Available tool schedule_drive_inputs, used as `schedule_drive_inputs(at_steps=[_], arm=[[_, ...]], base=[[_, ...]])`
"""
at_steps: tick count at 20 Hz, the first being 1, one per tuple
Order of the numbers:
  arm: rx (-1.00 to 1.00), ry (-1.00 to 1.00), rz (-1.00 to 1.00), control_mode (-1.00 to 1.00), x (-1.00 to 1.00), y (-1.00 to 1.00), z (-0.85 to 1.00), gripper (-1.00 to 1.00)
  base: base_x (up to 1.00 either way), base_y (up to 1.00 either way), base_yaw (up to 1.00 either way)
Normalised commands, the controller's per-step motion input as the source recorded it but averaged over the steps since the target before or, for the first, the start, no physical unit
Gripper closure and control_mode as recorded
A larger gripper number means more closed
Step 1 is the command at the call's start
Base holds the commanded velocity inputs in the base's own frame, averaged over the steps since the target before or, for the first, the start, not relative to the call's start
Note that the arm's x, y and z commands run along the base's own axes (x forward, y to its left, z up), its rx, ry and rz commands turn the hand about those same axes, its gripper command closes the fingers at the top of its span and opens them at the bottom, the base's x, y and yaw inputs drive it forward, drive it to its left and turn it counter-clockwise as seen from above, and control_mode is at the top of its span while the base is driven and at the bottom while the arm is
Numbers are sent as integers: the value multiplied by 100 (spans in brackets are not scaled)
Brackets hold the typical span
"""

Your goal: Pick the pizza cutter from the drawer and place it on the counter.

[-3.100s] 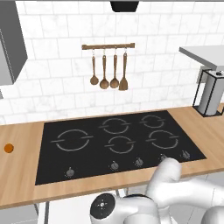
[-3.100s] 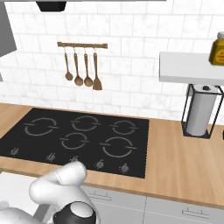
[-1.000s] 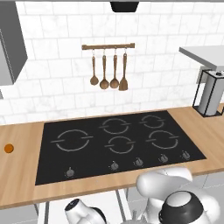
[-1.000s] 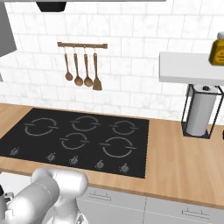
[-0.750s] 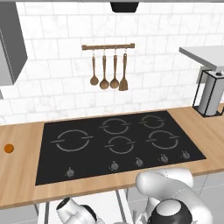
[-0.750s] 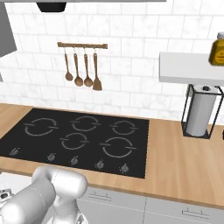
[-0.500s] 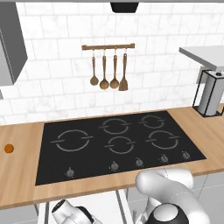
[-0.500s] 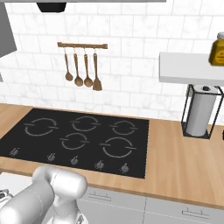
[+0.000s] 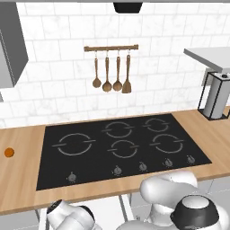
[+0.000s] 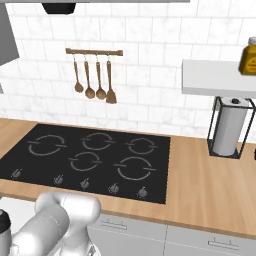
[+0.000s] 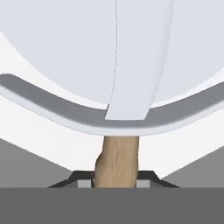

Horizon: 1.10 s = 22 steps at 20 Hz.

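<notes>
- In the hand view we see the pizza cutter (image 11: 118, 65) right up against the camera — its pale wheel blade spreads across the top and its wooden handle runs down between the two dark finger tips.
- The gripper (image 11: 116, 178) looks closed on that handle: a tip sits on each side of the wood with no gap showing, so we judge the tool held rather than just straddled.
- From the left base view the arm reaches down below the front edge of the counter (image 9: 20, 148), into the pale drawer (image 9: 108, 211) under the cooktop (image 9: 121, 146); the cutter is therefore down at drawer level, not yet on the worktop.
- What could go wrong, in our judgement: the round handle may twist in a two-finger pinch, swinging the heavy wheel and loosening the hold.
- Lifting straight up could catch the wheel or hand on the counter's front edge — the arm must clear it first.
- Setting down on the cooktop instead of bare wood would miss the goal.
</notes>
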Motion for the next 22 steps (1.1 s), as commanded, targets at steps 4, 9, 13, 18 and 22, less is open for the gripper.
schedule_drive_inputs(at_steps=[4, 9, 13, 18, 22], arm=[[9, -4, 0, -100, -6, 0, 100, 100], [1, -21, 0, -100, 34, 11, 100, 100], [0, -30, -2, -100, 83, 45, 100, 100], [0, -8, -7, -100, 100, 57, 88, 100], [-5, -1, -5, -100, 100, 67, 33, 100]], base=[[0, 0, 0], [0, 0, 0], [0, 0, 0], [0, 0, 0], [0, 0, 0]])
